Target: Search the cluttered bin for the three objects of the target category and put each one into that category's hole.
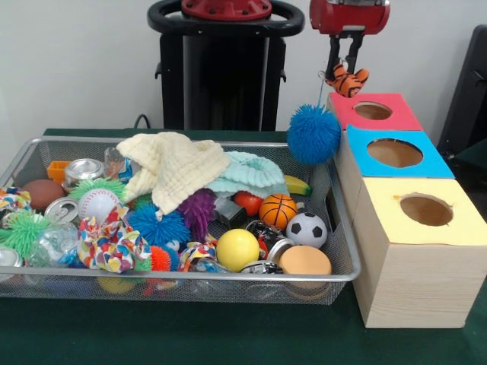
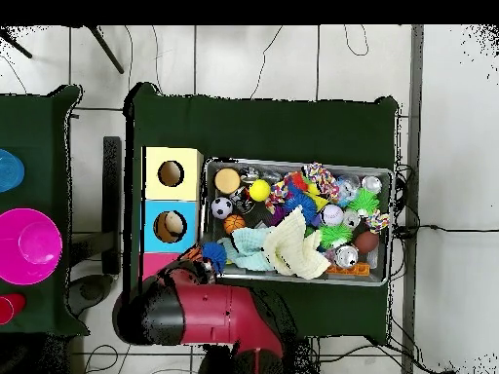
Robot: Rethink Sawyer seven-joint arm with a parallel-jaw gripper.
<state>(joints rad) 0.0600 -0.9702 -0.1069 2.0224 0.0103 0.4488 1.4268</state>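
My gripper (image 1: 344,67) hangs above the left edge of the red box (image 1: 396,120), shut on a small orange, black-striped plush toy (image 1: 348,80). A blue spiky ball (image 1: 313,134) dangles below it on a thin thread, over the wire bin's corner nearest the red box. The red box's hole (image 1: 373,111) is just right of the toy. In the overhead view the gripper (image 2: 195,259) and the orange toy (image 2: 191,254) sit at the red box's (image 2: 159,265) edge, with the blue ball (image 2: 214,255) over the bin's (image 2: 297,164) corner.
A blue box (image 1: 426,163) and a yellow box (image 1: 456,228) with round holes stand in a row with the red one. The bin holds cloths (image 1: 173,163), small sports balls (image 1: 278,210), cans (image 1: 82,170), spiky balls (image 1: 156,225) and scrunchies (image 1: 114,242).
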